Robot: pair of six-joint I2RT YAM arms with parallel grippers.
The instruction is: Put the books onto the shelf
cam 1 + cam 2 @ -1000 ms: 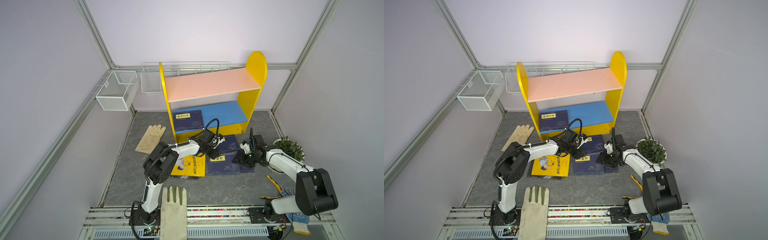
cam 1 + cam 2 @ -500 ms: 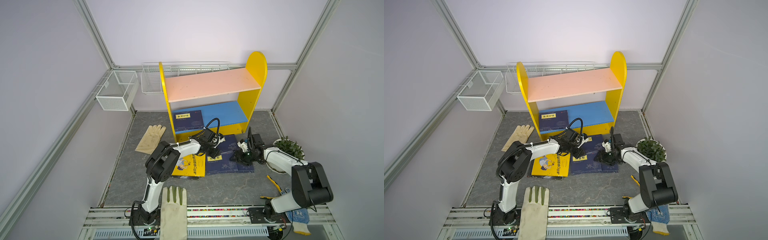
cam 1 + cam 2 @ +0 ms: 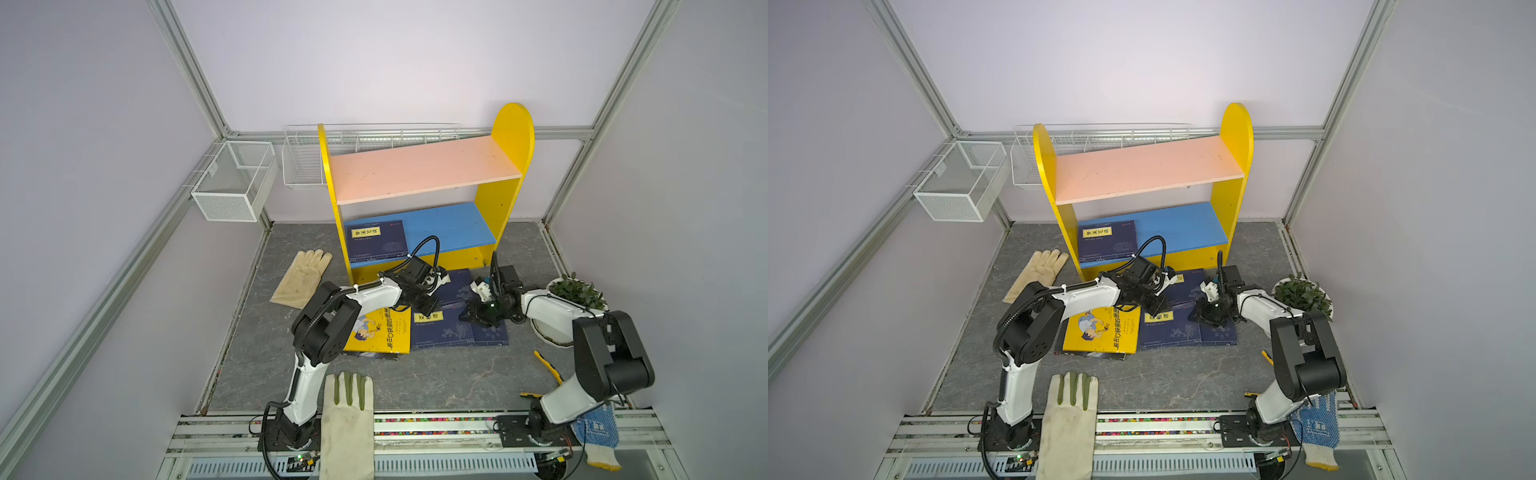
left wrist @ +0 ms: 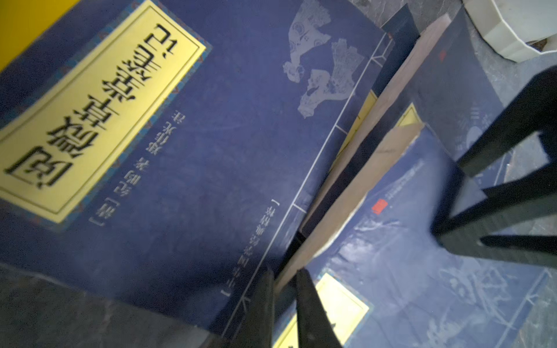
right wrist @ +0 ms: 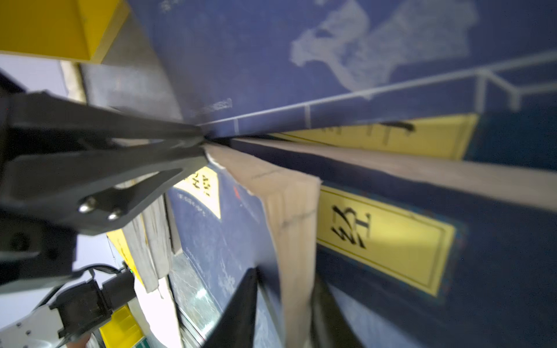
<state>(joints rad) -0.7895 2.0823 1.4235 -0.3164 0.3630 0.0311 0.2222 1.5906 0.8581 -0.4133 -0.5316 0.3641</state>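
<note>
One navy book [image 3: 376, 241] lies on the shelf [image 3: 513, 133]; the yellow book [image 3: 380, 332] and others lie on the table [image 3: 415, 382]. Left claw [image 4: 284, 275] and right claw [image 5: 286, 280] both have the middle book's edge between their jaws, the right still closing

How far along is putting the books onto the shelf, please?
Done: one navy book lies on the lower board of the shelf. In hand: the left gripper has a floor book's edge between its jaws, and the right gripper is closing on it. Left: that one, the yellow book and the other navy books.

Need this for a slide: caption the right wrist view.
Right end effector and left end effector have one navy book's page edge between their jaws, the right still closing.
</note>
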